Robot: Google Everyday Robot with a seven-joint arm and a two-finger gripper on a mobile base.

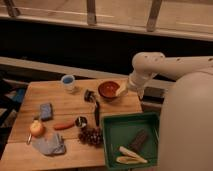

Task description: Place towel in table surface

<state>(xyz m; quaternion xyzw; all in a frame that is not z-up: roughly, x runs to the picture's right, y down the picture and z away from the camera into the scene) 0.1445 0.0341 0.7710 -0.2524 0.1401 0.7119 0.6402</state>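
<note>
- Gripper (121, 90) is hovering at the right rim of the red bowl (106, 90); it is not gripping anything, and it is set wide open.
- Green tray (115, 141) is sitting just below it.
- Towel (50, 145) is lying crumpled well apart, far down-left on the wooden table (55, 92).

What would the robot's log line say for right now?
gripper: by red bowl | towel: on table, near edge, far from gripper
</note>
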